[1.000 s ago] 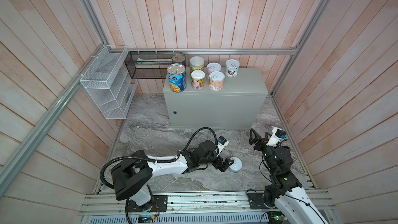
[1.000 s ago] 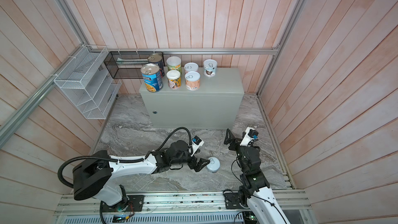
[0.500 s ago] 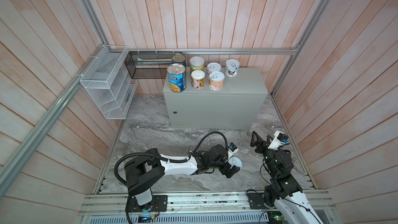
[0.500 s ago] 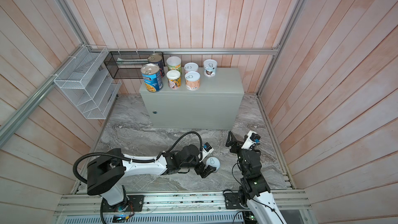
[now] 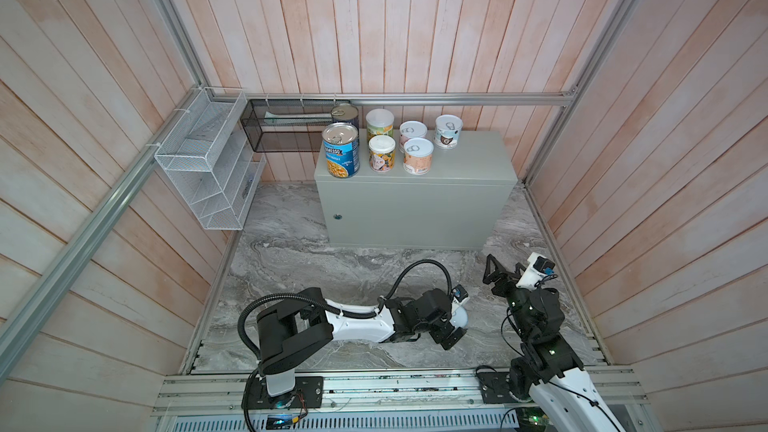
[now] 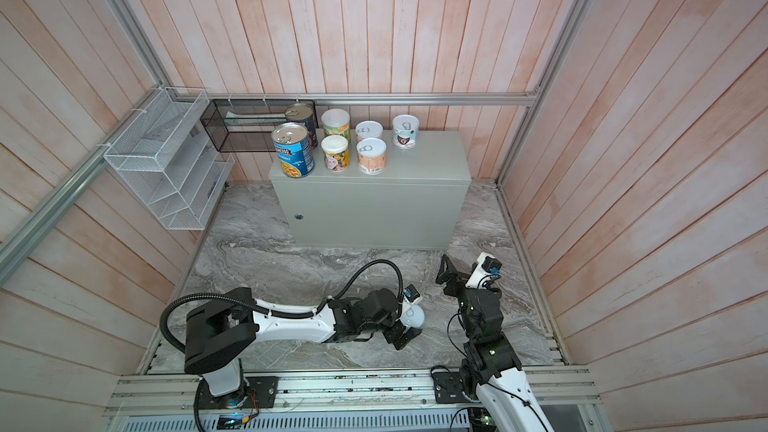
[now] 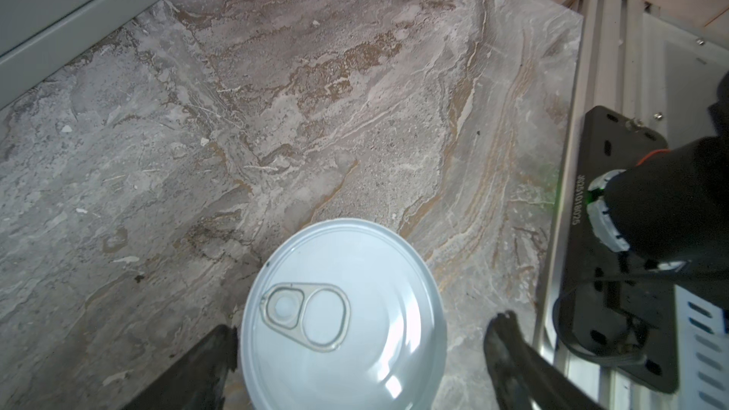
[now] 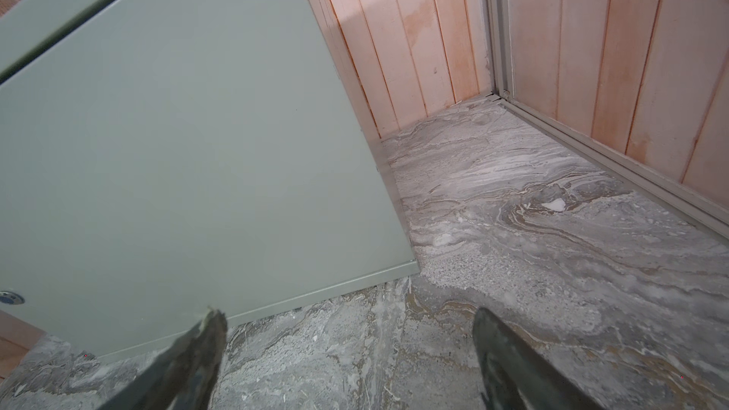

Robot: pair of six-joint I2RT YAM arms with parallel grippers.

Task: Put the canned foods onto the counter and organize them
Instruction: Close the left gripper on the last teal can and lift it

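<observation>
Low in frame, a pull-tab can (image 7: 343,317) stands on the marble floor (image 7: 315,112) between the open left fingers (image 7: 509,349); likely rigid, slick and light, best gripped by its sides. Right fingers (image 8: 509,356) open, empty. Beyond, seven cans (image 5: 417,155) top the bench (image 5: 469,160).

Over the last 1 second the left arm (image 5: 357,320) has swung its black shoulder block (image 5: 286,330) to the right and reached further right. The left gripper (image 7: 363,327), which was just left of the white pull-tab can (image 5: 461,317), now straddles it with fingers spread on either side, and its wrist hides part of the lid in both top views. The right gripper (image 5: 503,271) has drawn back slightly to the near side
</observation>
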